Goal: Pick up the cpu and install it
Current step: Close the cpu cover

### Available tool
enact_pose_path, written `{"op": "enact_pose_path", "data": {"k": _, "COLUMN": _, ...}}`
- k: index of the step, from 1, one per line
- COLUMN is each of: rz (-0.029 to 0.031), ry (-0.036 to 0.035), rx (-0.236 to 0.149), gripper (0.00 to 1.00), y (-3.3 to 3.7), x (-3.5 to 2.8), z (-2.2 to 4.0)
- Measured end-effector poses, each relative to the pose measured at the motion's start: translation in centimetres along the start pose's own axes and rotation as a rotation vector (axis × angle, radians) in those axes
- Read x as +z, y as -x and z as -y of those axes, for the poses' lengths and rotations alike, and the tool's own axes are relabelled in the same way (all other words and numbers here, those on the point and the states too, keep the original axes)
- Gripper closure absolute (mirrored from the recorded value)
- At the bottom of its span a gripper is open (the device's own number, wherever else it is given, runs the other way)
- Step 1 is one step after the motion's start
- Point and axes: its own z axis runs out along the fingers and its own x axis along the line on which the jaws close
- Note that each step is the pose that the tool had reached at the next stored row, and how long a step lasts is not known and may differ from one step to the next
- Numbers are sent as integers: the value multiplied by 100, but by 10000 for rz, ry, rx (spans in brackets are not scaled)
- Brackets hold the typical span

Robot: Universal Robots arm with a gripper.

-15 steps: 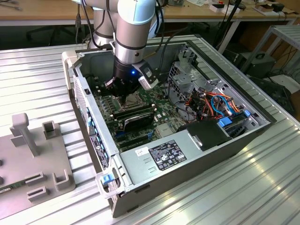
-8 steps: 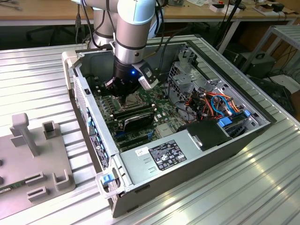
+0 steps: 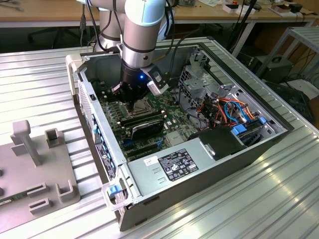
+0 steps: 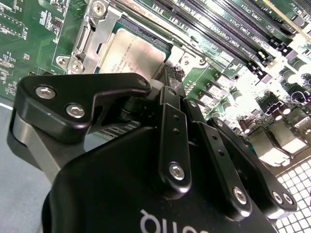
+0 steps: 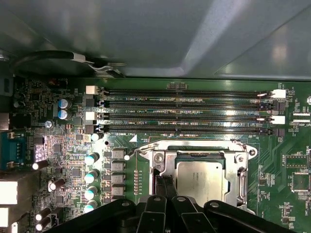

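**Exterior view.** An open computer case [image 3: 239,159] lies on a ribbed metal counter [image 3: 259,204]. Wooden benches [image 3: 50,15] stand in the room behind. One arm [image 3: 142,30] reaches down into the case, with its gripper [image 3: 133,103] low over the green motherboard [image 3: 112,112]. Outside the case, to the exterior view's left of the jaws, one grey fixture block [image 3: 35,164] rests on the counter. To the exterior view's right of the jaws are a bundle of orange and blue cables [image 3: 227,109] and one power supply [image 3: 172,167].

**Second wrist view.** The jaws of the gripper [image 4: 177,94] stand together, and nothing is seen between them. The cpu [image 4: 133,53] lies flat inside the metal socket frame [image 4: 87,34], just beyond the jaw tips. Whether the tips touch it cannot be told.

**First wrist view.** The gripper [image 5: 162,180] has its tips at one edge of the single cpu [image 5: 200,179]. The cpu sits flat within the socket frame [image 5: 243,167]. Farther beyond the jaws, four long black memory slots [image 5: 184,103] run parallel to one another. A row of capacitors [image 5: 90,175] flanks the socket, and the grey case wall [image 5: 146,34] closes the scene.
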Motion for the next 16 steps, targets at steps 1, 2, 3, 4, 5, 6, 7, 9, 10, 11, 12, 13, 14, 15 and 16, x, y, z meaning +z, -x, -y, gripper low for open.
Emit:
{"op": "enact_pose_path", "data": {"k": 1, "rz": -5, "ry": -19, "rx": 0, "gripper": 89, "y": -1, "x": -13, "z": 0}}
{"op": "enact_pose_path", "data": {"k": 2, "rz": -6, "ry": -39, "rx": 0, "gripper": 89, "y": -1, "x": -31, "z": -1}}
{"op": "enact_pose_path", "data": {"k": 3, "rz": -6, "ry": -50, "rx": 0, "gripper": 89, "y": -1, "x": -40, "z": -1}}
{"op": "enact_pose_path", "data": {"k": 4, "rz": -8, "ry": -63, "rx": 0, "gripper": 89, "y": -1, "x": -52, "z": -2}}
{"op": "enact_pose_path", "data": {"k": 5, "rz": -8, "ry": -73, "rx": 0, "gripper": 89, "y": -1, "x": -62, "z": -2}}
{"op": "enact_pose_path", "data": {"k": 6, "rz": -7, "ry": -79, "rx": 0, "gripper": 89, "y": -1, "x": -67, "z": -3}}
{"op": "enact_pose_path", "data": {"k": 7, "rz": -6, "ry": -84, "rx": 0, "gripper": 89, "y": 0, "x": -70, "z": -3}}
{"op": "enact_pose_path", "data": {"k": 9, "rz": -8, "ry": -93, "rx": 0, "gripper": 89, "y": -1, "x": -76, "z": -3}}
{"op": "enact_pose_path", "data": {"k": 10, "rz": -7, "ry": -94, "rx": 0, "gripper": 89, "y": -1, "x": -78, "z": -3}}
{"op": "enact_pose_path", "data": {"k": 11, "rz": -6, "ry": -94, "rx": 0, "gripper": 89, "y": -1, "x": -77, "z": -3}}
{"op": "enact_pose_path", "data": {"k": 12, "rz": -6, "ry": -94, "rx": 0, "gripper": 89, "y": -1, "x": -78, "z": -3}}
{"op": "enact_pose_path", "data": {"k": 13, "rz": -7, "ry": -96, "rx": 0, "gripper": 89, "y": -1, "x": -78, "z": -3}}
{"op": "enact_pose_path", "data": {"k": 14, "rz": -7, "ry": -96, "rx": 0, "gripper": 89, "y": -1, "x": -74, "z": -3}}
{"op": "enact_pose_path", "data": {"k": 15, "rz": -6, "ry": -93, "rx": -1, "gripper": 89, "y": -1, "x": -63, "z": -2}}
{"op": "enact_pose_path", "data": {"k": 16, "rz": -5, "ry": -90, "rx": 0, "gripper": 89, "y": -2, "x": -54, "z": -3}}
